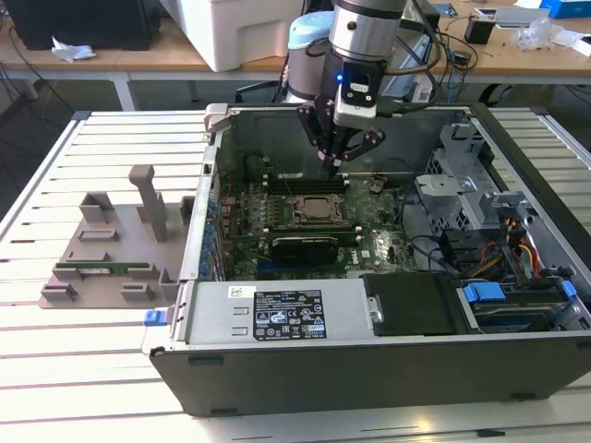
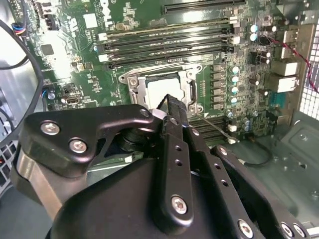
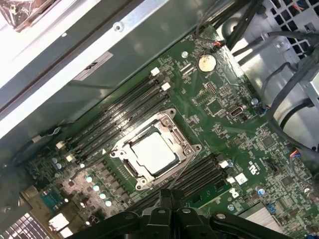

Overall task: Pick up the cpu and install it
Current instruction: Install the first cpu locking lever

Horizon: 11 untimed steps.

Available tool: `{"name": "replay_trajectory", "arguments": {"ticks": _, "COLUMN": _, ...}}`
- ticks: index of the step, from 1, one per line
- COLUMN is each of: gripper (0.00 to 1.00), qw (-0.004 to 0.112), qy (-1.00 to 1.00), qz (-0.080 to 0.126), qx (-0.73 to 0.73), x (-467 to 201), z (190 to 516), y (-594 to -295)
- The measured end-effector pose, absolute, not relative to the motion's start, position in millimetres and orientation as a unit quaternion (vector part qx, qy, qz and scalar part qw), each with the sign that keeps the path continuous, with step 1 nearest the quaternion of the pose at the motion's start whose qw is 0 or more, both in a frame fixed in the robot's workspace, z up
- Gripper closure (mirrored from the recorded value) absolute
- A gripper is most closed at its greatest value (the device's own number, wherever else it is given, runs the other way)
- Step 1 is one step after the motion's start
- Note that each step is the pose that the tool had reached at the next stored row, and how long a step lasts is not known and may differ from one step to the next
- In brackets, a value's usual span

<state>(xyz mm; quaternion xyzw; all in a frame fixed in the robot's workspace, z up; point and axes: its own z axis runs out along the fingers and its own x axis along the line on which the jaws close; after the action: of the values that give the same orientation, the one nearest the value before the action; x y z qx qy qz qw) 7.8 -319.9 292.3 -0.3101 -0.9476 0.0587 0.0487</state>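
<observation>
Hovering with fingers (image 1: pixel 335 159) pressed together at upper centre of the exterior view, over the open computer case (image 1: pixel 369 369). Lying flat within the socket frame (image 3: pixel 179 134), apart from them: the cpu (image 3: pixel 152 152).

A big open computer case (image 1: pixel 369 369) lies on a table (image 1: pixel 92 388). A tray (image 1: pixel 102 281) with posts lies on the table too, just beside the case on the exterior view's left. A board (image 1: pixel 392 247) lies flat on the floor of the case. A frame (image 3: pixel 191 146) sits in the middle of the board, and the cpu (image 3: pixel 152 153) lies inside the frame. Long slots (image 3: pixel 124 117) run along two sides of the frame. The gripper (image 1: pixel 334 159) hangs inside the case, above the board and apart from the cpu. A box (image 1: pixel 277 314) sits in the near side of the case, in front of the board. A cage (image 1: pixel 466 189) stands in the case on the exterior view's right of the board.
</observation>
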Motion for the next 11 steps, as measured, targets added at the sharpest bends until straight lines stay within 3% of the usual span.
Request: {"name": "replay_trajectory", "arguments": {"ticks": 11, "gripper": 0.89, "qw": 0.046, "qy": -0.963, "qz": 0.061, "qx": -0.260, "x": 7.8, "z": 292.3, "y": -319.9}}
